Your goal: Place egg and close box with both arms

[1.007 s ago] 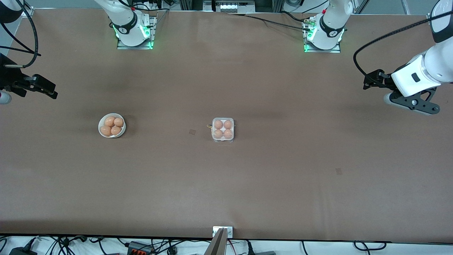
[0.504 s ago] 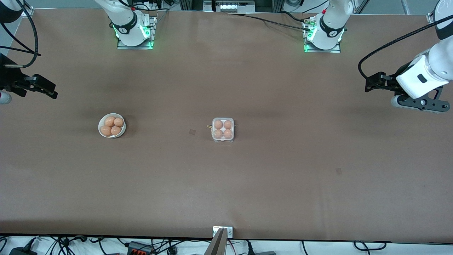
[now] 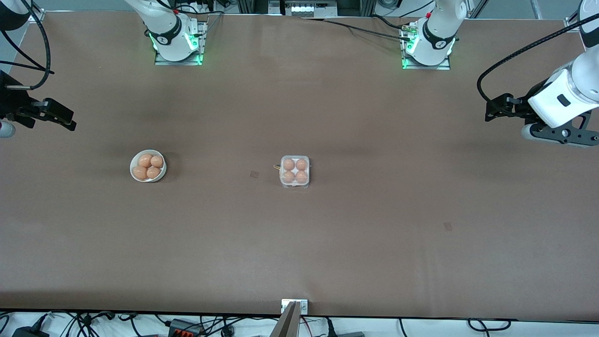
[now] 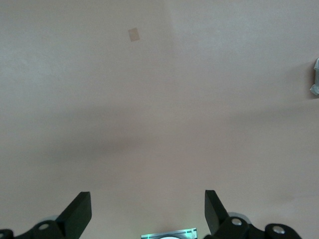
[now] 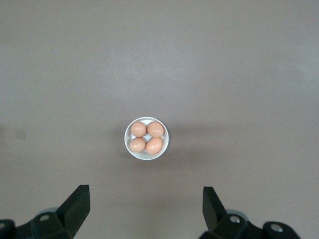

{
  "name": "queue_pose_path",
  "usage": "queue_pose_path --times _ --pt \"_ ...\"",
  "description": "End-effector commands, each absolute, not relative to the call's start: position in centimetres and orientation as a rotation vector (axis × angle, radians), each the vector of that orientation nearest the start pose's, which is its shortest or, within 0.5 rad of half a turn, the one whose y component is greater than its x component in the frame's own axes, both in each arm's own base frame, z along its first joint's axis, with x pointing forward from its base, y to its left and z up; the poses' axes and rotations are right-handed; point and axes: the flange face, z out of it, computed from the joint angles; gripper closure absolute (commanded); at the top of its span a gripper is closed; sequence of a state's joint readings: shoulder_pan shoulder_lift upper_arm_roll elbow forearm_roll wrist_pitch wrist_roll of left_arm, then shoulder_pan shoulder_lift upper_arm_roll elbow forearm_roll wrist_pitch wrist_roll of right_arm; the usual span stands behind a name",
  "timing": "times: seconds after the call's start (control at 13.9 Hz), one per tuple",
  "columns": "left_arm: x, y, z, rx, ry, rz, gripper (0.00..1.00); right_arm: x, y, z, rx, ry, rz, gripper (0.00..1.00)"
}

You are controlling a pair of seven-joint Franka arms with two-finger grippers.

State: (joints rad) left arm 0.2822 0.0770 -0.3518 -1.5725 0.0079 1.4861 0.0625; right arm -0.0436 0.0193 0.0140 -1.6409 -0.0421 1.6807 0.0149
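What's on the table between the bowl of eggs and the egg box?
Nothing except a tiny square mark on the table, between bowl and box, seen in the front view.

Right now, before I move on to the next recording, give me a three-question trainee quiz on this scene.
1. How many eggs lie in the white bowl?
2. True or false: the box has an empty cell.
3. Which fits the right gripper? A: shut on an egg. B: open, over bare table, bowl in its view. C: resting on the box.

Key
1. Four.
2. False: all four cells hold an egg, and the lid looks down.
3. B. The left gripper is open too, over bare table at the left arm's end.
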Motion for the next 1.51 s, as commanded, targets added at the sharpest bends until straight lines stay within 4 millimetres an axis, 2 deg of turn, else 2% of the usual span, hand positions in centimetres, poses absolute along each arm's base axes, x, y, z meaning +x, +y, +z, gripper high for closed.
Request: queue_pose_path --times 0.0,0.22,0.79,1.44 --pt "55.7 -2.9 58.7 -3.132 0.184 0.231 0.00 55.9 -2.1 60.4 -3.186 0.038 -0.055 0.00" --pt "55.4 -3.8 58.9 -3.124 0.202 0.225 0.00 55.7 -1.9 60.4 -3.186 0.033 -0.055 0.00" --pt "55.2 -2.9 59.2 -3.153 0.163 0.211 0.00 55.4 -1.5 60.3 -3.177 0.005 -0.040 0.00" --pt "55.3 -2.7 59.2 -3.155 0.158 0.206 0.00 55.3 -1.6 60.3 -3.176 0.003 -0.026 0.00"
